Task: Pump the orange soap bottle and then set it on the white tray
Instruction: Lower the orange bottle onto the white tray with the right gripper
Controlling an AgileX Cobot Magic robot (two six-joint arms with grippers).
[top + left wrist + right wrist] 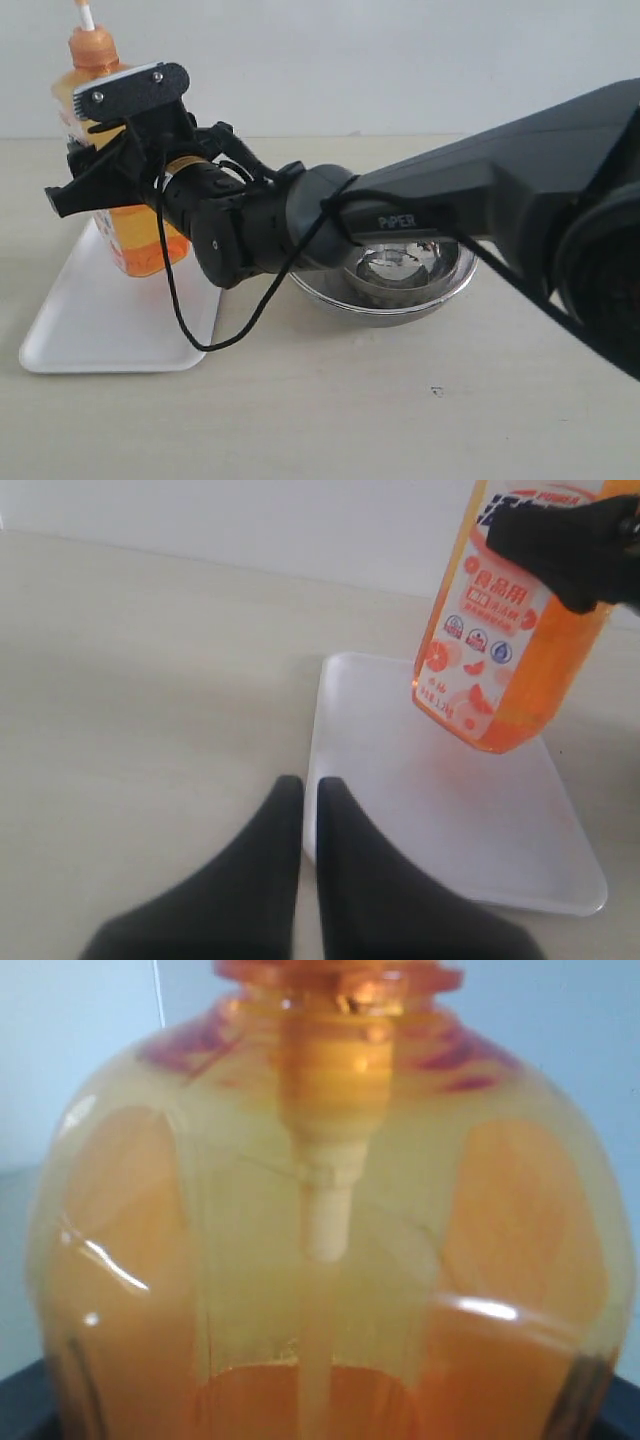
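Exterior view shows me the right tool point(100, 185) reached across to the left side of the scene, its jaws closed around the upper body of the orange soap bottle point(140, 240). The bottle stands close to upright over the far end of the white tray point(100, 330), which lies flat on the tabletop point(400, 410). I cannot tell whether the bottle's base is touching the tray or hanging just above it. The bottle's white stem point(86, 16) runs out of the top of the frame, so I do not see the pump head. Just beside the tray, under the right arm, sits a round steel bowl point(400, 300). On the left wrist view the left tool point(305, 795) has its two black fingers pressed together with nothing between them, hovering over the tabletop near the tray's edge and apart from the bottle. On the right wrist view the bottle's shoulder and inner tube fill the picture, with liquid visible in the lower part.
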